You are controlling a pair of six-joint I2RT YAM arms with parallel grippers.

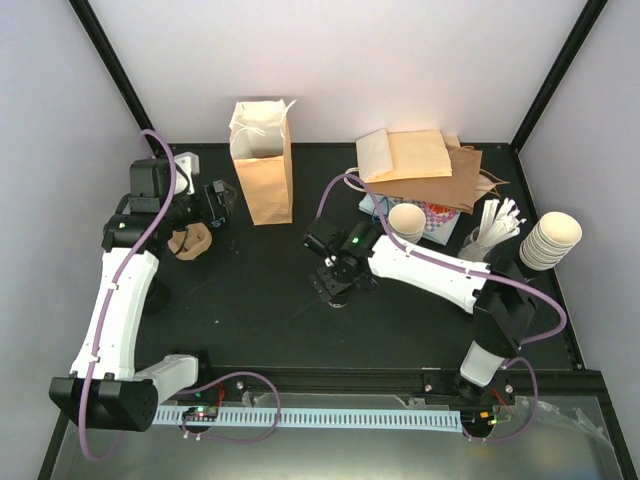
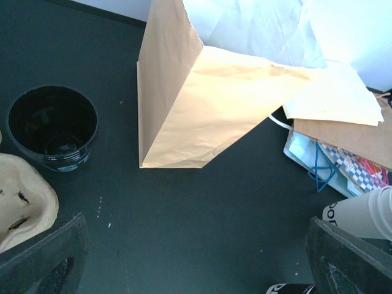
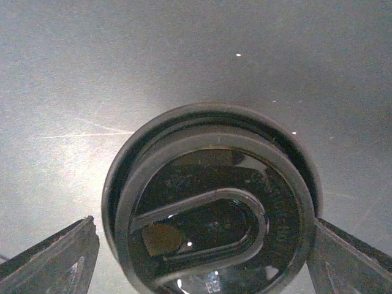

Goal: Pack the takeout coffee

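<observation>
Takeout coffee (image 3: 211, 202) stands on the black table (image 1: 260, 330), near the middle and a little right of centre. It sits directly under the right gripper (image 1: 335, 278), which hides it from above. The right wrist view looks straight down on its black round lid. The right gripper (image 3: 203, 223) has its jaws spread to either side of that lid. One finger is at the rim and the other is just clear of it, so nothing is pinched.

Farther back on the left, a brown pulp tray (image 1: 190, 241) lies beside the left arm. Just beyond the tray, the left gripper (image 1: 215, 205) hangs over bare table, jaws wide apart and holding nothing. The left wrist view shows a black round tub (image 2: 52, 125) just beside the tray.

Right of that gripper, the brown paper bag (image 1: 263, 165) stands upright with its mouth open.

At the far right lie flat paper bags (image 1: 420, 160). Nearer than these is one stack of cream cups (image 1: 405, 222), with a second stack (image 1: 550, 240) further right.
</observation>
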